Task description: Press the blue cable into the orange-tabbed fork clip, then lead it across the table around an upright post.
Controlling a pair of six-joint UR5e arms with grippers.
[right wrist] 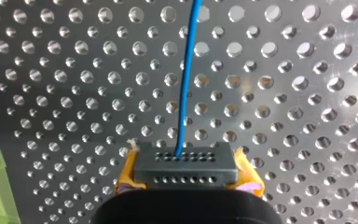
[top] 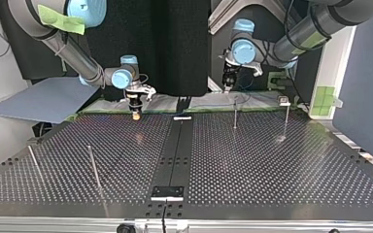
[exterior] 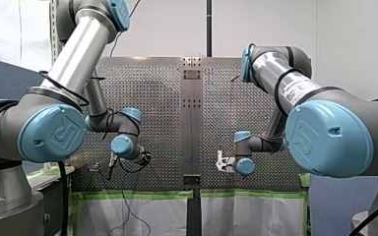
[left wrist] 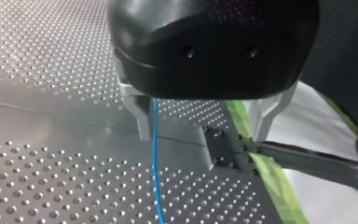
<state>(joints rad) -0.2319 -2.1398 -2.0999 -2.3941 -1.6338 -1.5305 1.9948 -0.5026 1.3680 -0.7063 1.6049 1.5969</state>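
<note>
1. My right gripper (right wrist: pixel 185 164) is clamped on a grey block between its yellow pads (right wrist: pixel 127 171); the blue cable comes out of the block and runs straight ahead, close over the perforated table (right wrist: pixel 289 98)
2. My left gripper (left wrist: pixel 203 134) has its metal fingers (left wrist: pixel 142 119) wide apart and holds nothing; the cable passes just inside one finger and runs on over the table, near a strip of green tape (left wrist: pixel 266 173)
3. In the front view the cable shows as a thin, level line between the two grippers
4. In the top view my right gripper hangs over the table's far edge, at the view's left of the dark centre strip (top: pixel 175 145); my left gripper is beyond the far edge at the view's right
5. Two upright posts (top: pixel 235 112) stand near the far edge at the top view's right, close to my left gripper; two more stand at the near left
</note>
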